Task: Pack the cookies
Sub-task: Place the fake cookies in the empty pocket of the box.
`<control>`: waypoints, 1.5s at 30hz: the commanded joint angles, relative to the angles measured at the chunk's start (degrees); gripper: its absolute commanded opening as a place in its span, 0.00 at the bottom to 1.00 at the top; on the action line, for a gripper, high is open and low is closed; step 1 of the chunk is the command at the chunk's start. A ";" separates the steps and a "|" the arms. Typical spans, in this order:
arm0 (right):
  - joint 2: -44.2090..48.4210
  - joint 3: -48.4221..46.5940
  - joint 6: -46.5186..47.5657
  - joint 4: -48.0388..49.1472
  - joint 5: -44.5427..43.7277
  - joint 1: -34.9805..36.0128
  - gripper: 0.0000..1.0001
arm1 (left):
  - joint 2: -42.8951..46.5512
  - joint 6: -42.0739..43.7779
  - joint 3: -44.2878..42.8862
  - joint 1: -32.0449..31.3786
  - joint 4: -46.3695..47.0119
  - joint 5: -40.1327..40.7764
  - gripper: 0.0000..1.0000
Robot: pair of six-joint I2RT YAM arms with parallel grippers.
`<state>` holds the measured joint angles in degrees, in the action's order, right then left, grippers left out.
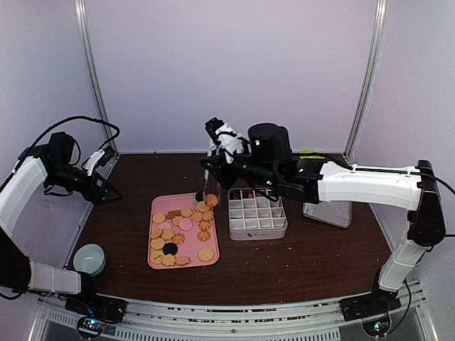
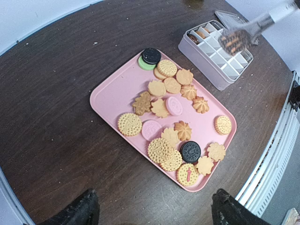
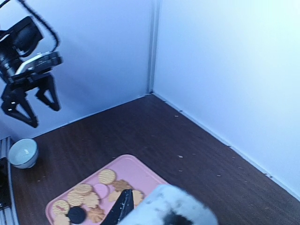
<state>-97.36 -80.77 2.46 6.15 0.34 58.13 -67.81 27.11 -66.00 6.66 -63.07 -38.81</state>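
Observation:
Many cookies [image 1: 179,236] lie on a pink tray [image 1: 158,264], mostly golden rounds and flower shapes, with a few pink, black and green ones [image 2: 161,115]. My right gripper [image 1: 212,163] is shut on metal tongs [image 1: 207,183], which pinch one golden cookie [image 2: 233,41] in the air. That cookie hangs between the tray's far right corner and the white divided box [image 1: 257,226]. A few cookies [image 2: 199,33] sit in the box's far cells. My left gripper [image 1: 106,192] hovers open and empty at the far left, well above the table [image 2: 152,213].
A clear lid [image 1: 328,212] lies right of the box. A pale bowl [image 1: 89,258] stands at the near left edge. Grey walls close the back and sides. In the right wrist view a blurred white shape [image 3: 168,208] covers the bottom.

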 commanded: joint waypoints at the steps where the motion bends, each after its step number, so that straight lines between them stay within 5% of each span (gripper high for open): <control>1: 5.43 4.82 1.41 -0.83 -4.06 -8.07 0.16 | 0.77 0.86 -0.19 0.39 0.14 -1.22 0.85; 14: 7.45 10.28 1.29 -0.40 -5.81 -21.19 0.17 | 0.48 0.83 -0.45 0.36 0.19 -1.14 0.85; 45: 3.24 9.59 0.52 -0.16 -4.04 -22.65 0.35 | 0.36 0.81 -1.29 0.31 -0.03 -1.01 0.85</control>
<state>-95.07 -69.97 3.05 4.14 -4.27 35.97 -67.81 27.14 -66.02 6.66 -63.09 -38.81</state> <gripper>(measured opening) 0.345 0.855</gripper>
